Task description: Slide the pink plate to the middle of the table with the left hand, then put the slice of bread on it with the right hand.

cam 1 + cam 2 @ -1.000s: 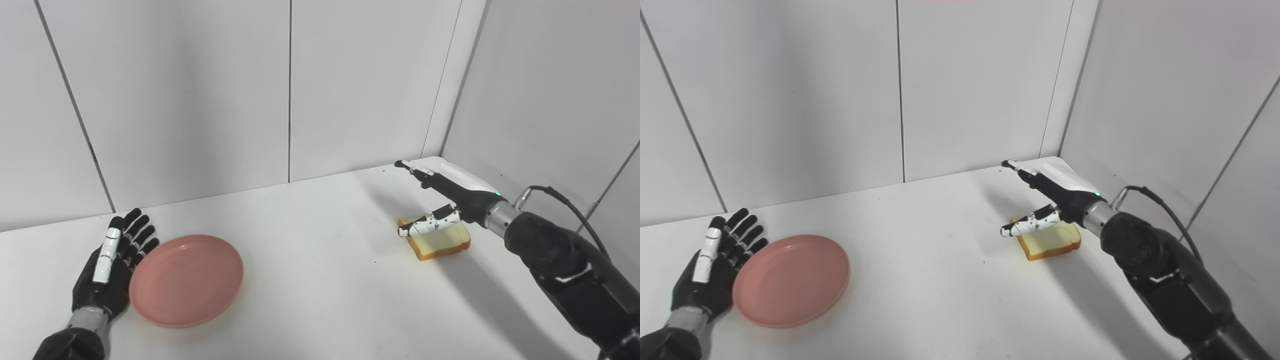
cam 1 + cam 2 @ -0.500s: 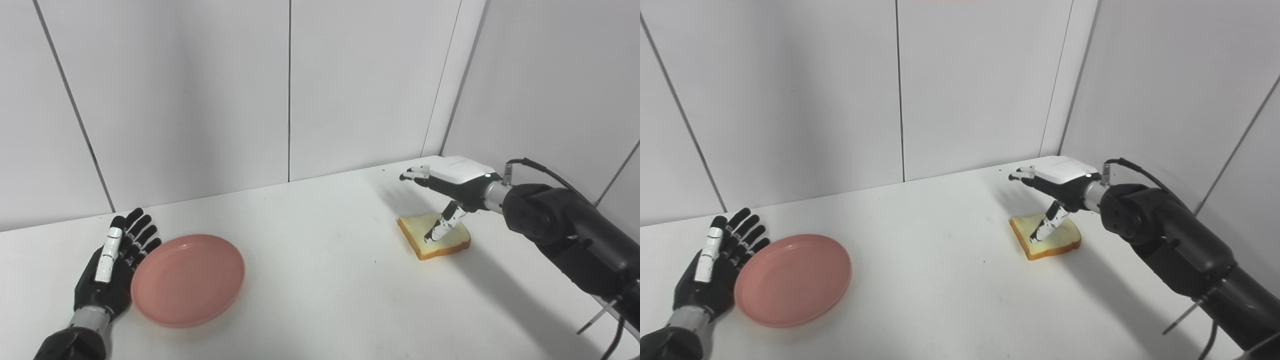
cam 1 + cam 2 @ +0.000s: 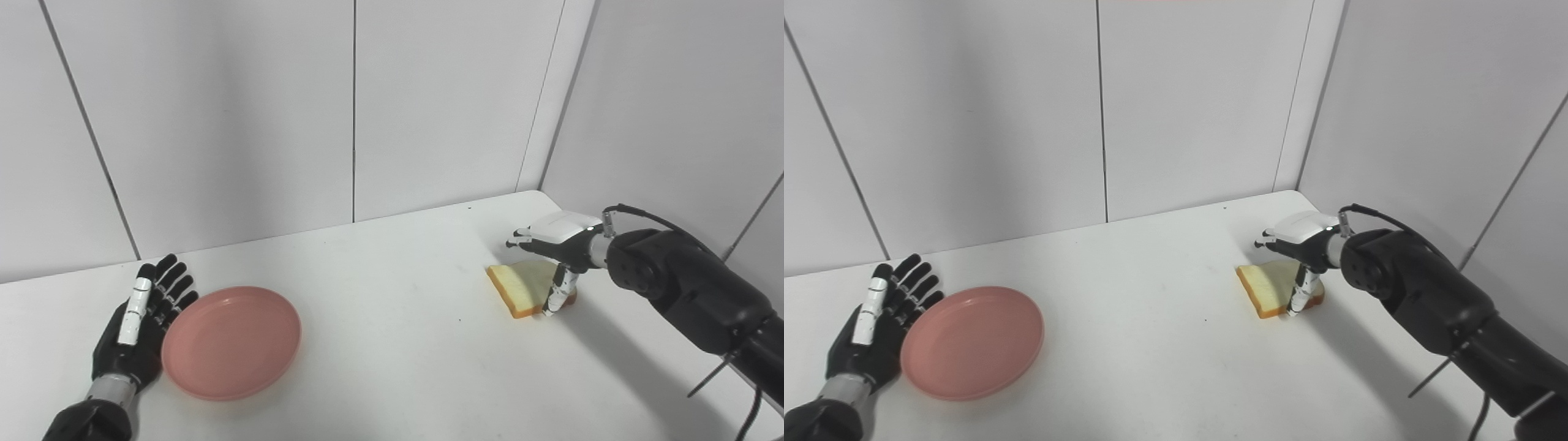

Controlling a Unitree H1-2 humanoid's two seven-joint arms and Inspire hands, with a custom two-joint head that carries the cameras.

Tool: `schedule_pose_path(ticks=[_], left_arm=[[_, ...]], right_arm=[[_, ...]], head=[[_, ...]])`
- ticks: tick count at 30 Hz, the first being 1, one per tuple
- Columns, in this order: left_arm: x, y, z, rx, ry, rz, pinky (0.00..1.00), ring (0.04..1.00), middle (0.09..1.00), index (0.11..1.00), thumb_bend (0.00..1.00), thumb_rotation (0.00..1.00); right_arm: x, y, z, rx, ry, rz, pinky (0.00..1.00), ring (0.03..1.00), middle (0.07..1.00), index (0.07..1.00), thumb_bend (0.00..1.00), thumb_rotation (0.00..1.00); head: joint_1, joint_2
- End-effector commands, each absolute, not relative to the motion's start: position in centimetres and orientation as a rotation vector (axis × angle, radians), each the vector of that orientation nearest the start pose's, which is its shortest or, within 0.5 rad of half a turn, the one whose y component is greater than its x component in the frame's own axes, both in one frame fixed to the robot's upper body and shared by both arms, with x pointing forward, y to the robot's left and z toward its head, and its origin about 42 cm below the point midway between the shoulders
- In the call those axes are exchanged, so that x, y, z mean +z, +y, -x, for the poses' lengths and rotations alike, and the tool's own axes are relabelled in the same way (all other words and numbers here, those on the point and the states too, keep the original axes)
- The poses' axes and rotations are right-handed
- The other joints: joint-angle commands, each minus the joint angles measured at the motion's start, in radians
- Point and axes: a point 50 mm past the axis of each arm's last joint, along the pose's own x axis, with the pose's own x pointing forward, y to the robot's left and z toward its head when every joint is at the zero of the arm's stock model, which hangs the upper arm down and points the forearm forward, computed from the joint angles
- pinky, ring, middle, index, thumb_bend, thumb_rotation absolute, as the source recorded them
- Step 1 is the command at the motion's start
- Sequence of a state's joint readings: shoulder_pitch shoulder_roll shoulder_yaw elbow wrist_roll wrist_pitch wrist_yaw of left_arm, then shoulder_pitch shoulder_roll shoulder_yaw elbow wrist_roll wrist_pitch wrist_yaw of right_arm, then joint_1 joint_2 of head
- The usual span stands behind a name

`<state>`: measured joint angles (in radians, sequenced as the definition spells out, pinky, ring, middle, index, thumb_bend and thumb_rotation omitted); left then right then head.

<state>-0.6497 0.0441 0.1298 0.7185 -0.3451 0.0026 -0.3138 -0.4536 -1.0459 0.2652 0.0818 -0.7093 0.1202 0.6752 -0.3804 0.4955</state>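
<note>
Bread (image 3: 520,283) under the spread, empty right hand (image 3: 554,242) looks soft and light, best pinched at its crust; left hand (image 3: 138,331) flat, empty beside the plate (image 3: 231,343).

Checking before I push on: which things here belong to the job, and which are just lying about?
Belongs to the job:
- plate, at the table's left, not yet in the middle
- bread, flat on the table at the right
- left hand, open beside the plate
- right hand, open over the bread

Just lying about:
- nothing; only the table and walls
</note>
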Motion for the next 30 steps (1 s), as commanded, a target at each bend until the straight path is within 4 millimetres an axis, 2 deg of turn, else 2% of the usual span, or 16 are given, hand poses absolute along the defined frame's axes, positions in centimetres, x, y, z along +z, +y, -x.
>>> schedule_pose_path(ticks=[1,9,18,23,30], left_arm=[[15.0,18.1,-47.8,-0.325,0.035,0.338,0.89,0.915,0.908,0.843,0.75,0.68],[14.9,18.0,-47.7,-0.325,0.042,0.343,0.89,0.914,0.907,0.838,0.75,0.67],[14.7,18.0,-47.5,-0.329,0.043,0.343,0.87,0.909,0.906,0.847,0.74,0.67],[14.6,18.1,-47.4,-0.324,0.043,0.339,0.87,0.908,0.905,0.845,0.76,0.66],[14.5,18.1,-47.2,-0.323,0.048,0.332,0.87,0.906,0.903,0.835,0.76,0.66]], right_arm=[[33.2,-46.5,-38.5,0.315,0.375,1.797,1.0,1.0,1.0,0.95,1.0,0.35],[32.7,-46.7,-39.1,0.32,0.408,1.817,1.0,1.0,1.0,0.96,1.0,0.4],[32.4,-46.4,-39.6,0.332,0.407,1.836,1.0,1.0,1.0,0.945,1.0,0.36],[31.8,-46.5,-40.2,0.333,0.397,1.829,1.0,1.0,1.0,0.932,1.0,0.39],[30.1,-46.5,-40.3,0.339,0.352,1.822,1.0,1.0,0.978,0.921,1.0,0.37]], head=[[0.002,0.003],[0.007,0.004],[0.01,0.006],[0.011,0.011],[0.017,0.017]])
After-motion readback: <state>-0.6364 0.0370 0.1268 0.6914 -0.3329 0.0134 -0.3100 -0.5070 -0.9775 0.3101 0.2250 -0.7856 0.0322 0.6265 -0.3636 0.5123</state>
